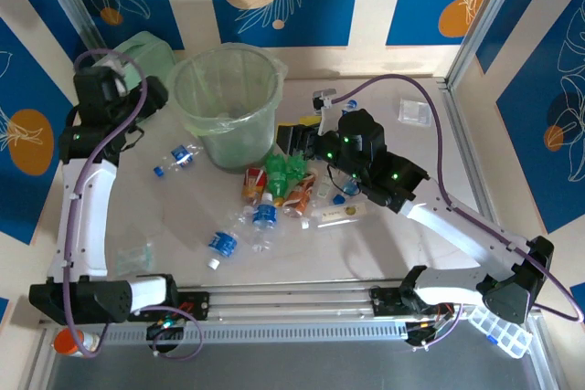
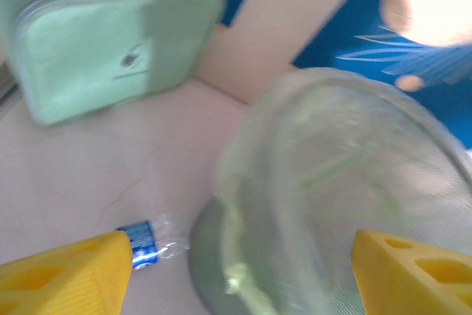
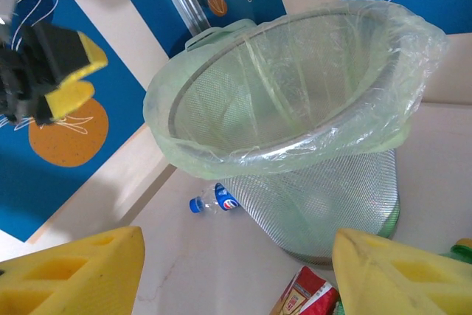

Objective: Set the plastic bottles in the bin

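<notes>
Tabletop (image 1: 384, 253): pale, with the arm bases at its near edge.

Bin (image 1: 239, 139): round translucent pale-green bucket, upright at far centre-left of the tabletop. A thin clear liner is folded over the rim. What lies inside can't be made out. It's blurred in the left wrist view (image 2: 346, 182) and sharp in the right wrist view (image 3: 317, 189).

Pale green case (image 1: 146, 47): boxy with rounded corners, far left, just behind and left of the bin. It also shows here (image 2: 110, 42).

Left end effector (image 1: 151, 96): near the bin's left side, above the tabletop. It is released, with the yellow fingers wide apart and nothing between them (image 2: 243, 256). It is also seen from the right wrist (image 3: 77, 75).

Right end effector (image 1: 297, 139) (image 3: 236, 248): just right of the bin's base, over the bottle cluster. It is released and empty, and points at the bin.

Plastic bottles, all on the tabletop outside the bin:
- Green bottles (image 1: 288, 169) lie in a cluster just front-right of the bin.
- Red/orange-labelled bottles (image 1: 254, 182) lie beside the green ones; one shows here (image 3: 306, 296).
- A clear blue-label bottle (image 1: 264, 216) lies nearer the front, with a second blue-label bottle (image 1: 222, 242) to its left.
- A lone clear bottle (image 1: 181, 157) with a blue label lies left of the bin base, well apart from the cluster (image 2: 147, 241) (image 3: 217, 201).

Small clear box (image 1: 413, 113): far right on the tabletop.

Loose white cap (image 1: 213, 263): near the front-left bottle.
</notes>
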